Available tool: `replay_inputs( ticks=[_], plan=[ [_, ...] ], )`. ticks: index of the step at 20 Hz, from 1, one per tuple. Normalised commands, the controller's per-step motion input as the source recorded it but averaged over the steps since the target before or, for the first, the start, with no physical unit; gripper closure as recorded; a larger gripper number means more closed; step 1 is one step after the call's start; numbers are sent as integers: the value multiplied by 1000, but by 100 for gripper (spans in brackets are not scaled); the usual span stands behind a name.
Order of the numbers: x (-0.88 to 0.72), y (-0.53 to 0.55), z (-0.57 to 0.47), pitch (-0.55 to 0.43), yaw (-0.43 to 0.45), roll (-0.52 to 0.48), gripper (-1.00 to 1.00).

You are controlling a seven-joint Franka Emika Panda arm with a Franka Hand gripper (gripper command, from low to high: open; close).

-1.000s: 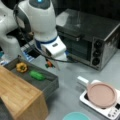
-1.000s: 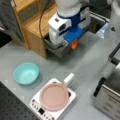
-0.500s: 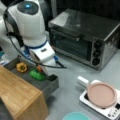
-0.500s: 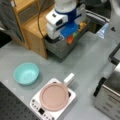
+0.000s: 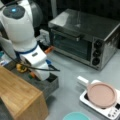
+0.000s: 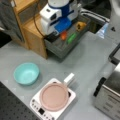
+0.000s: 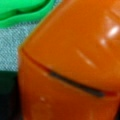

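Note:
My gripper point(image 6: 53, 35) reaches down into a grey tray point(image 6: 65, 49) beside a wooden cabinet; its fingertips are hidden behind the hand in both front views. An orange toy point(image 7: 72, 65) fills the wrist view at very close range, with a green toy point(image 7: 22, 12) at the top left. In a front view the orange toy point(image 6: 63, 35) is held in the gripper, near the green toy point(image 6: 71, 38) and a yellow toy point(image 6: 80, 25). From the opposite side the gripper point(image 5: 44, 76) sits low in the tray point(image 5: 50, 85), holding the orange toy point(image 5: 32, 74), by the yellow toy point(image 5: 21, 68).
A wooden cabinet point(image 5: 20, 97) stands against the tray. A toaster oven point(image 5: 85, 40) is at a front view's top right. A pink pan point(image 6: 53, 96) rests on a white hotplate point(image 6: 37, 105), and a teal bowl point(image 6: 26, 73) sits at the left.
The arm has swung over the grey tray, still holding the orange toy.

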Motion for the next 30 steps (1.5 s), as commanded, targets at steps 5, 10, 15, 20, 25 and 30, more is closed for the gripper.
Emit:
replay_inputs(
  ticks=[5,10,15,20,25,30],
  plan=[
    [62,-18,-86,-119,133,-94,100],
    [48,147,-143,-132,74,-15,100],
    [29,207,-182,-148,19,25,-100],
    [22,152,-119,-125,-36,32,-100],
    [5,103,-72,-106,-81,20,-100],
    [-20,81,-60,-89,-84,16,-100]
  ],
)
